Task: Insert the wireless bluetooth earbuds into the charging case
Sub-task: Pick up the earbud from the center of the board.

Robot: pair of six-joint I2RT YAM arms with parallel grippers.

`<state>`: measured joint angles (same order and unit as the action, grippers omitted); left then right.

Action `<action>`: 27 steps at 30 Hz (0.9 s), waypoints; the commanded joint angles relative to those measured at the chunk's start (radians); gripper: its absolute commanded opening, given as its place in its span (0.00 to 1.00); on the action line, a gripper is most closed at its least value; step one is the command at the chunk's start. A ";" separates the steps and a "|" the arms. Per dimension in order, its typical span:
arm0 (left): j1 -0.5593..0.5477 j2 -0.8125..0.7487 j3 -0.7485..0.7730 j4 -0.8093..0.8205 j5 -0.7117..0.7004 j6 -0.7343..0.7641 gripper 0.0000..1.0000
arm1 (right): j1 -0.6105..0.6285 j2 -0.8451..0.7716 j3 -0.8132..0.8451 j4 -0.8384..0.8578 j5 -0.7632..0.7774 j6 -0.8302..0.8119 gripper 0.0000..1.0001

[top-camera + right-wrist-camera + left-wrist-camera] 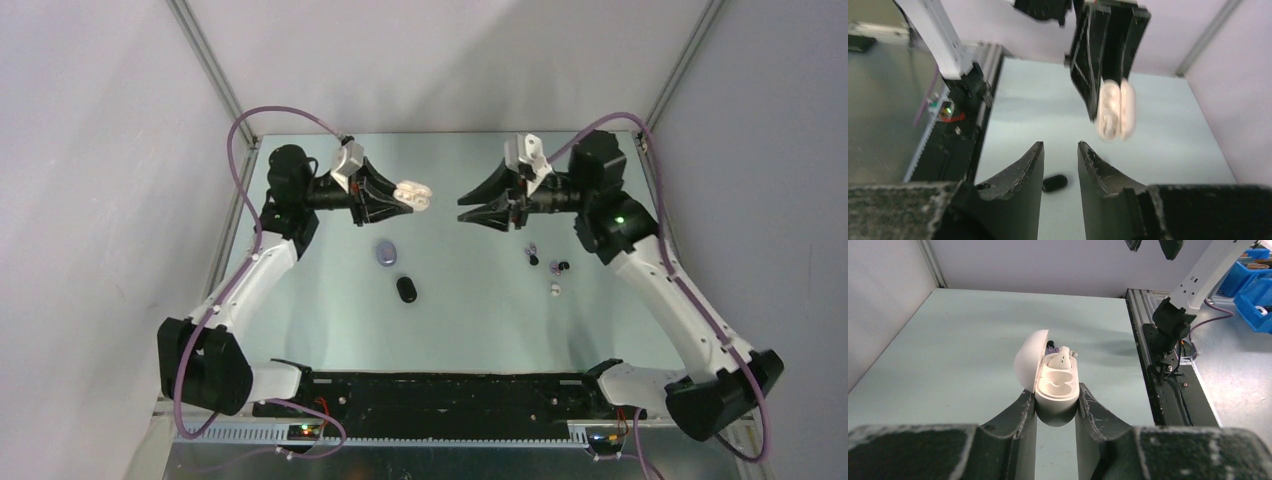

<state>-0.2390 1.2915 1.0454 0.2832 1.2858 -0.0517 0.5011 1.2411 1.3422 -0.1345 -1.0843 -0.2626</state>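
My left gripper [403,197] [1057,394] is shut on the white charging case [416,196] [1058,390], held above the table with its lid open. One white earbud [1062,360] lies in the case's far pocket, and the near pocket is bare. My right gripper [462,211] [1060,146] hangs open just right of the case with nothing between its fingers. In the right wrist view the case [1116,109] shows blurred, up and to the right of the fingertips. Several loose earbuds lie on the table at the right: white [555,289], black [563,266] and purple [530,248].
A lavender oval case [386,253] and a black oval case [406,289] [1054,183] lie closed on the table under the two grippers. White walls close in the table's back and sides. A black rail [450,392] runs along the near edge.
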 commanded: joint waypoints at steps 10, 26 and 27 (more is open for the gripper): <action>0.002 -0.037 -0.026 -0.037 -0.102 0.034 0.00 | -0.248 -0.108 -0.150 -0.948 0.537 -0.537 0.21; 0.002 -0.076 -0.007 -0.195 -0.134 0.141 0.00 | -0.586 0.218 -0.365 -0.772 0.726 0.092 0.15; 0.003 -0.079 -0.005 -0.207 -0.137 0.159 0.00 | -0.590 0.232 -0.364 -0.773 0.726 0.092 0.16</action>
<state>-0.2390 1.2453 1.0229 0.1287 1.1652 0.0338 -0.0666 1.4170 0.9913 -0.9314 -0.3855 -0.2375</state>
